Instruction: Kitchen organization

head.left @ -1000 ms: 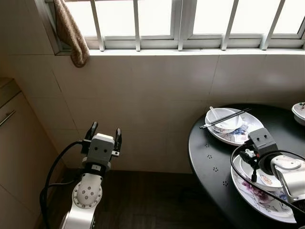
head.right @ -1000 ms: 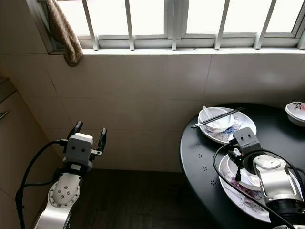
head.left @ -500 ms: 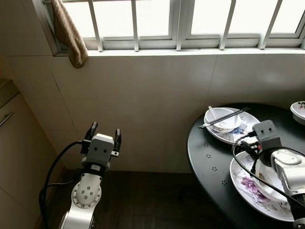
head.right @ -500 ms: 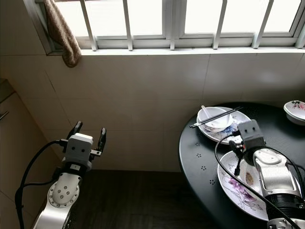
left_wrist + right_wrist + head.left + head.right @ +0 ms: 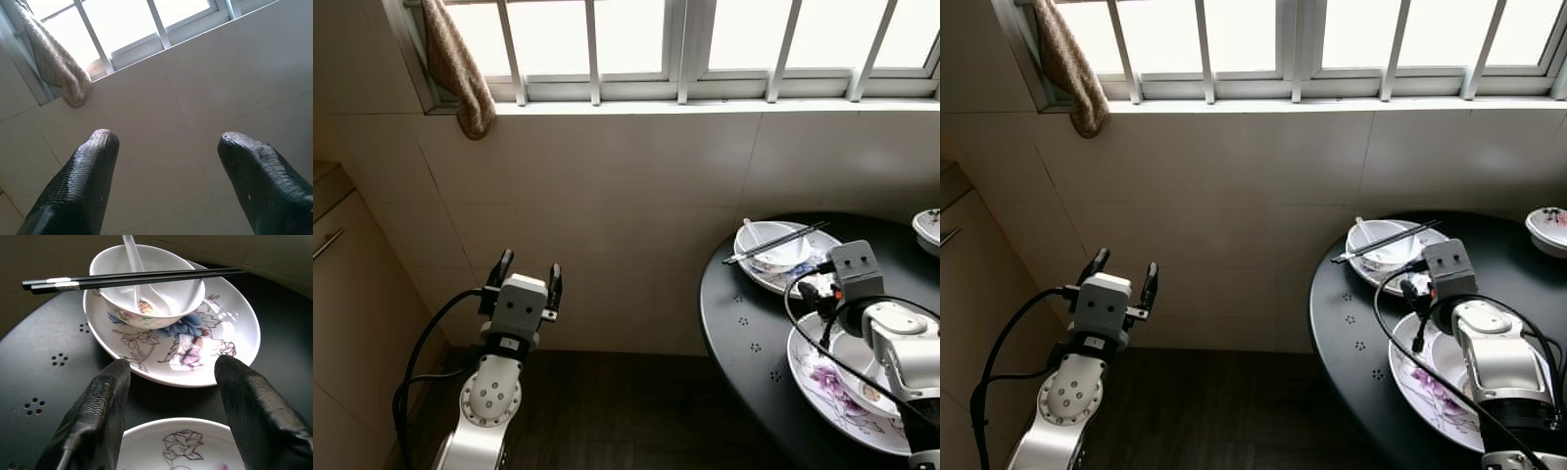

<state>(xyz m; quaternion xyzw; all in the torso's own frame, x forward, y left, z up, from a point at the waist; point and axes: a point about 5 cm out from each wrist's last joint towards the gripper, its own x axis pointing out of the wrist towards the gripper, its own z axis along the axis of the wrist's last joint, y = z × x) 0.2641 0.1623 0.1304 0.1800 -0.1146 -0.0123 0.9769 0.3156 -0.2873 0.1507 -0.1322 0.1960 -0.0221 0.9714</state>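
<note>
On the black round table (image 5: 749, 323) stands a flowered plate (image 5: 215, 352) holding a white bowl (image 5: 161, 293). A white spoon (image 5: 139, 281) lies in the bowl and black chopsticks (image 5: 137, 278) rest across its rim. Closer to me is a second flowered plate (image 5: 822, 377) with a smaller dish (image 5: 181, 435) on it. My right gripper (image 5: 173, 363) is open, low over the gap between the two plates, pointing at the far plate and holding nothing. My left gripper (image 5: 530, 262) is raised and open before the tiled wall, far left of the table.
A brown towel (image 5: 455, 64) hangs from the barred window. A beige cabinet (image 5: 342, 294) stands at the left. Another small bowl (image 5: 928, 227) sits at the table's far right edge. Dark floor (image 5: 626, 411) lies between my left arm and the table.
My right gripper has moved away from the near plate toward the far plate with the bowl. The left arm has stayed still.
</note>
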